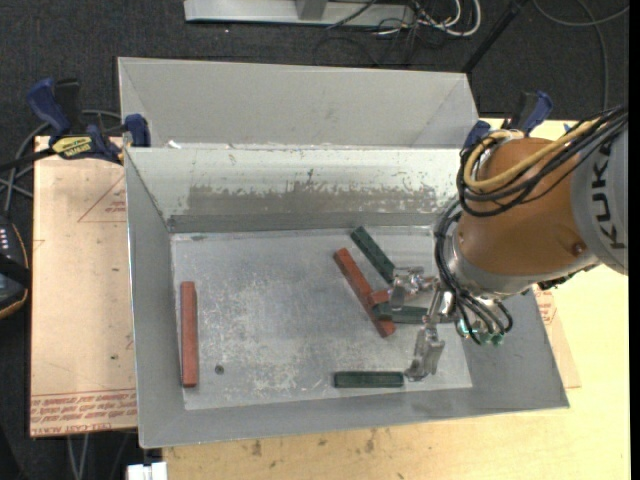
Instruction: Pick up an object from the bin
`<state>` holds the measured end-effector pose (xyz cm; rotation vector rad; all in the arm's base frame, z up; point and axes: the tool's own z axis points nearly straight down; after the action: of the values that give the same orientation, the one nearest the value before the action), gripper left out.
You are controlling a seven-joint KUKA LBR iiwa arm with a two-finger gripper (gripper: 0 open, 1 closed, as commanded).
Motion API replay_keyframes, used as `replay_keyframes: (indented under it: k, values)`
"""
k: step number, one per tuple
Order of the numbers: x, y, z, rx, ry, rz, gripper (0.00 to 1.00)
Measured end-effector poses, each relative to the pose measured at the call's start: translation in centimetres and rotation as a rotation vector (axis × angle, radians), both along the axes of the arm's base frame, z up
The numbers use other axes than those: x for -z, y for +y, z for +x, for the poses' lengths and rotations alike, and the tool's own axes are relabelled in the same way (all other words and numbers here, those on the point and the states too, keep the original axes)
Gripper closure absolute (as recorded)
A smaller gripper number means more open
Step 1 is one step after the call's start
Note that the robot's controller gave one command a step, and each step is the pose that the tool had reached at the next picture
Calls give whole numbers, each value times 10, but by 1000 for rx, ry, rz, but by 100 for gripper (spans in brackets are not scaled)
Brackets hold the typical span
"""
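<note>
arm [592, 180]: white, black KU lettering | wrist cover [520, 223]: orange, rounded | cables [497, 164]: yellow, black | claw [412, 330]: grey metal

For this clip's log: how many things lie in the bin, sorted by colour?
Red flat bars: 2 (the second lies right of centre)
Dark green flat bars: 3 (one near the front, one across the second red bar)
Total: 5

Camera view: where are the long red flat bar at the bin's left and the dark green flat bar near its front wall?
Long red flat bar [188, 334]: camera view, middle of its length.
Dark green flat bar [368, 379]: camera view, middle of its top face.
</note>
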<state>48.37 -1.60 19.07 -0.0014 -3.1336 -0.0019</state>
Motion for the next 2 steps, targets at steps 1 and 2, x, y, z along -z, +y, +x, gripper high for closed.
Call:
replay_keyframes:
  k: [1, 2]
  values:
    - [122, 23, 8, -48, -15, 0, 0]
    - [121, 23, 6, -48, -8, 0, 100]
